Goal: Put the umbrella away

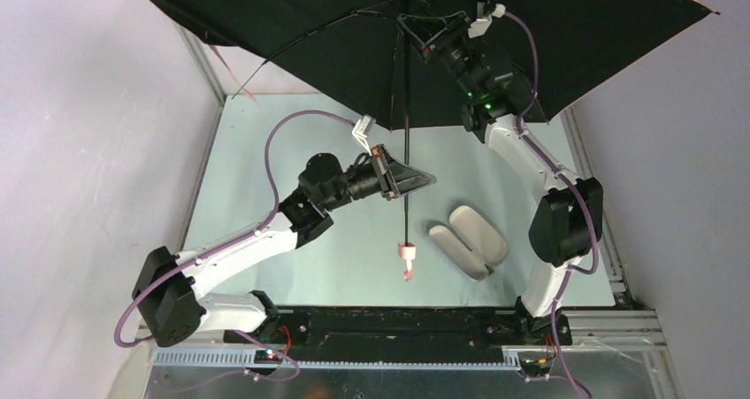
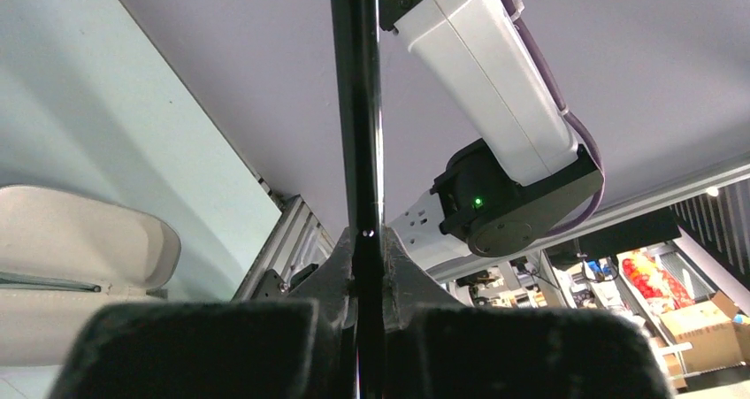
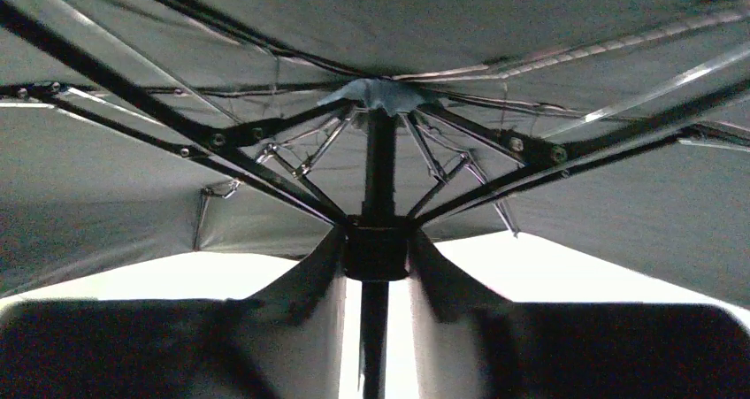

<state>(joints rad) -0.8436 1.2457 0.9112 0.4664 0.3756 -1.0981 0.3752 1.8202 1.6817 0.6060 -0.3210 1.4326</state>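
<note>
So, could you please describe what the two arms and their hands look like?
Both arms have white link shells with black joint housings: left arm, right arm. A purple cable loops along each, ending at a white clip. Small green lights glow on black joints. The left hand and right hand are black, with tapering wedge-shaped fingers.

Soft, even light falls on a pale mint tabletop (image 1: 265, 151) that spreads beneath and to either side of the left gripper (image 1: 432, 182). Plain grey-lilac walls (image 1: 80, 151) close in on both sides, and a silver aluminium frame (image 1: 205, 156) edges the table. Behind the gripper, at the near edge, a black base plate (image 1: 398, 324) sits just ahead of a slotted metal rail (image 1: 354, 356). Far beyond its fingertips, past the table's end, cardboard boxes (image 2: 699, 324), bright red packages (image 2: 650, 275) and a small ceiling lamp (image 2: 712, 191) fill a dim room.
</note>
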